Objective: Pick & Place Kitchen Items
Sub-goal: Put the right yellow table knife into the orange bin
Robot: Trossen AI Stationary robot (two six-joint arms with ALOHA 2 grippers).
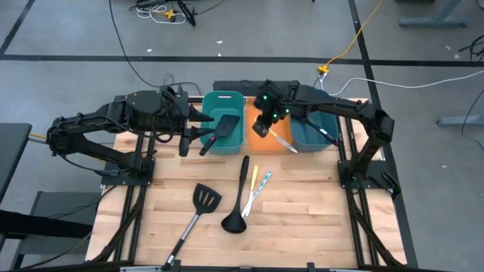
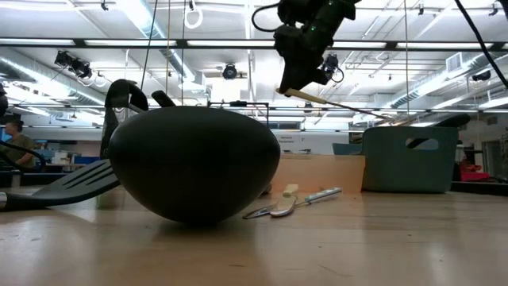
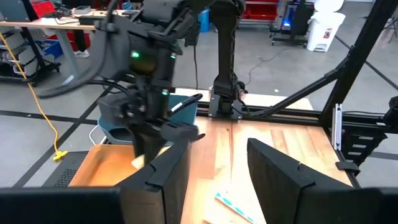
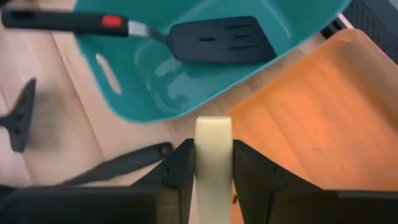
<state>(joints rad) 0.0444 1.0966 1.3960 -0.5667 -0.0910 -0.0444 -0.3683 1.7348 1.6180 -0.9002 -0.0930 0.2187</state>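
My right gripper [image 1: 263,127] hovers above the orange bin [image 1: 261,147], shut on a thin cream-ended stick [image 4: 213,146]. My left gripper [image 3: 221,180] waits open at the table's far left, beside the left teal bin [image 1: 224,102], with nothing between its fingers. One black slotted spatula [image 1: 227,123] lies with its head in that bin, its handle out over the near rim. On the table lie a second spatula [image 1: 198,205], a black ladle [image 1: 238,200] and thin yellow and white sticks [image 1: 257,185]. My right gripper pinches the stick's cream end [image 4: 213,134] between its two fingers [image 4: 180,171], which slant down from above and cross it. The stick is lifted clear over the orange bin, and its long thin part [image 2: 341,106] slopes down away from the gripper.
A second teal bin [image 1: 314,132] stands right of the orange one at the table's far edge. The near half of the wooden table [image 1: 318,219] holds only the loose utensils. In the low view the ladle's bowl [image 2: 194,163] fills the foreground.
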